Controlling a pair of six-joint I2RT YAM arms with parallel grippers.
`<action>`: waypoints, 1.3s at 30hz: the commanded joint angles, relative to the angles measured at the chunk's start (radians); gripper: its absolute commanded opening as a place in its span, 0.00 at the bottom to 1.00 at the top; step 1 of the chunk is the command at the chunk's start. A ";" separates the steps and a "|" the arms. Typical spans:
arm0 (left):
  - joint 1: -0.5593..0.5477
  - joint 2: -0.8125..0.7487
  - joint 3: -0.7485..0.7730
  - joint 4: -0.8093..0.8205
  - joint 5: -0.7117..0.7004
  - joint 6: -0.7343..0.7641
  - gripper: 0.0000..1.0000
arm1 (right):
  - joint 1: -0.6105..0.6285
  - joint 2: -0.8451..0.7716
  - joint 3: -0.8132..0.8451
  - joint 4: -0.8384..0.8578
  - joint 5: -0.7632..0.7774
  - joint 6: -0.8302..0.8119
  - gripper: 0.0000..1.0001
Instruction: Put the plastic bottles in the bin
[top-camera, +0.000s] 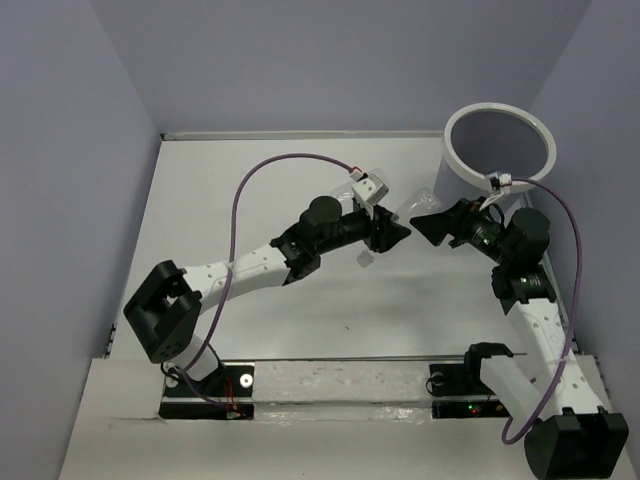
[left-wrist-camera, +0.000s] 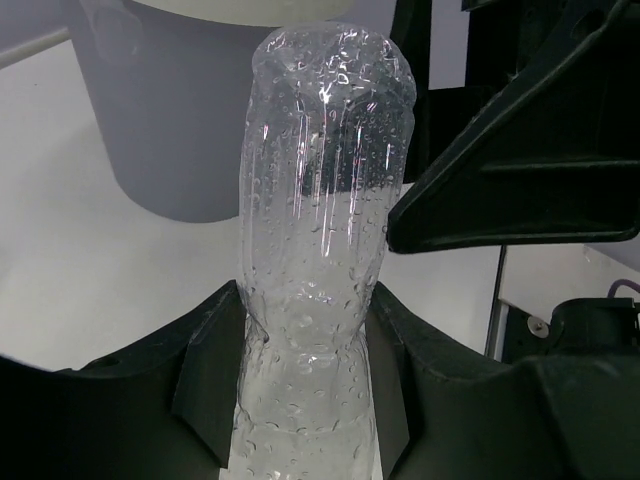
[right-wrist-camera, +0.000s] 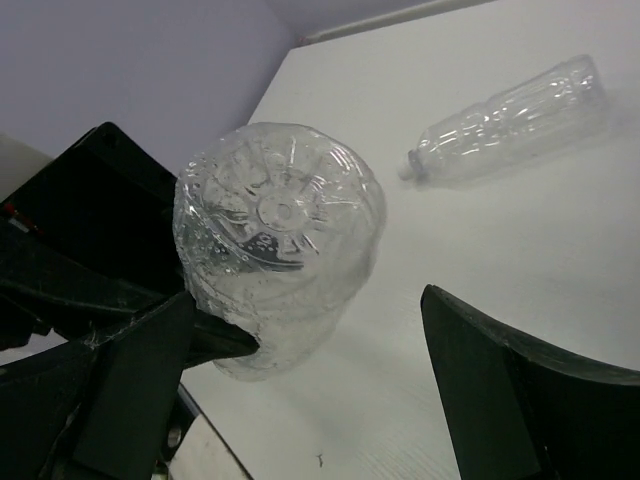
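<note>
My left gripper (top-camera: 398, 232) (left-wrist-camera: 305, 300) is shut on a plain clear plastic bottle (left-wrist-camera: 325, 180), gripping it at its waist and holding it above the table. The bottle's base points at my right gripper (top-camera: 422, 226) (right-wrist-camera: 308, 300). That gripper is open, and the ribbed base (right-wrist-camera: 280, 215) sits between its jaws, close to the left finger (right-wrist-camera: 130, 390) and far from the right one (right-wrist-camera: 520, 390). A second clear bottle (right-wrist-camera: 510, 115) lies on its side on the table. The grey bin with a white rim (top-camera: 498, 112) (left-wrist-camera: 170, 140) stands just behind the right gripper.
Lavender walls close in the white table (top-camera: 240, 200) at the back and both sides. A purple cable (top-camera: 290, 160) arcs over the left arm. A clear strip (top-camera: 340, 380) runs along the near edge between the arm bases.
</note>
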 joint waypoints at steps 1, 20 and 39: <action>-0.025 -0.005 0.020 0.100 0.108 -0.035 0.24 | 0.036 0.052 0.032 0.115 -0.067 0.002 1.00; 0.068 -0.112 -0.029 -0.009 -0.071 0.001 0.84 | 0.119 0.205 0.318 0.165 0.372 -0.027 0.36; 0.329 0.289 0.340 -0.326 -0.207 0.264 0.99 | 0.048 0.436 0.735 -0.164 1.032 -0.435 0.34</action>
